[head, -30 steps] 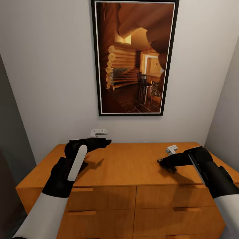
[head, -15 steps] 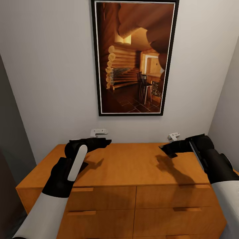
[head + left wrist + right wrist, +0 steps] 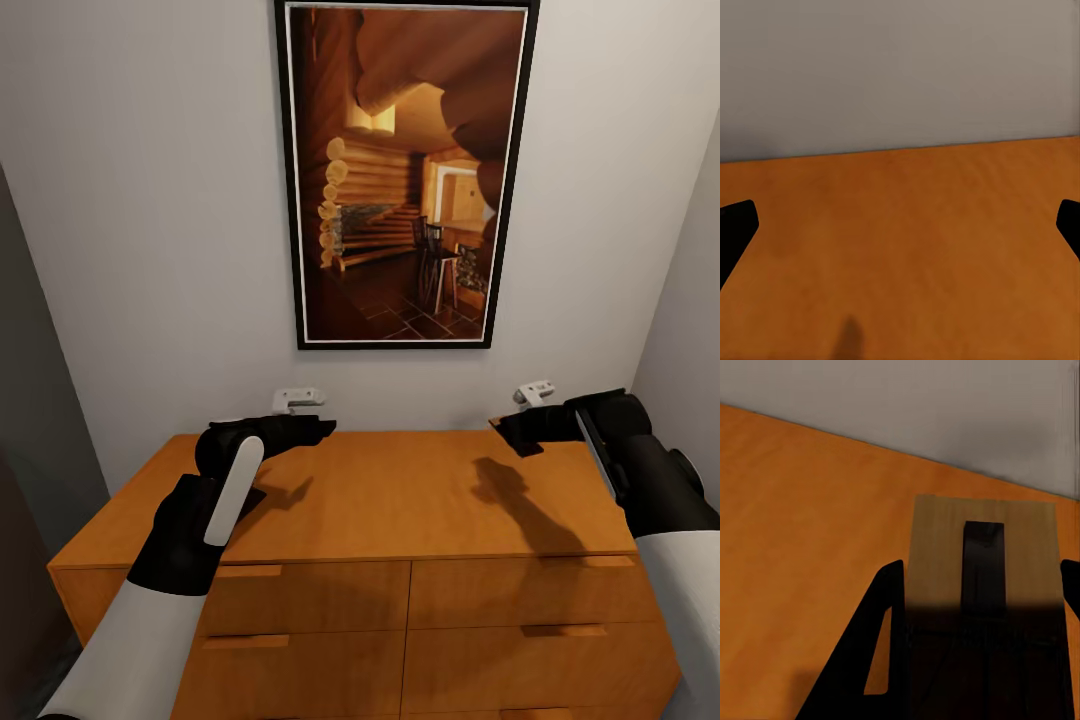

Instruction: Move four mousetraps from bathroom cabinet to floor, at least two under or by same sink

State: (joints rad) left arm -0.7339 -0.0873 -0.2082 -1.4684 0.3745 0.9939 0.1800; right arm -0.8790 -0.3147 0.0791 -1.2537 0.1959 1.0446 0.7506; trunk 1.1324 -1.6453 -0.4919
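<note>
holding one mousetrap [image 3: 982, 559] clamped between the fingers of the right gripper [image 3: 522, 432], the robot looks to be in the carry-off step: this trap is lifted above the right rear part of the cabinet [image 3: 390, 500] top and casts a shadow on the wood beneath.

going left to right from the cabinet as landmark: the left gripper [image 3: 318, 430] hovers over the cabinet's left rear corner, near the wall. in the left wrist view its two dark fingertips [image 3: 736, 225] stand far apart at the frame's edges, with bare orange wood and grey wall between them, so it is spread wide and carries nothing. above the cabinet's middle hangs a framed picture [image 3: 405, 175] of a log-cabin room. to the right, the right gripper is closed on the tan board, whose dark metal bar shows in the right wrist view; the board's far end points toward the wall behind the cabinet.

counted: one mousetrap, one cabinet with six drawer fronts [image 3: 310, 598] at least partly in sight, all closed, two grippers, one framed picture. two small white fittings [image 3: 296, 398] sit on the grippers, one on each. only a dim strip of floor shows at the cabinet's lower left, too dark to read.

as a judgement, the next move calls for backing the base away from the cabinet, turning toward the sink, and lowering the trap flat onto the tiles beside it, keeping the grip firm meanwhile.
</note>
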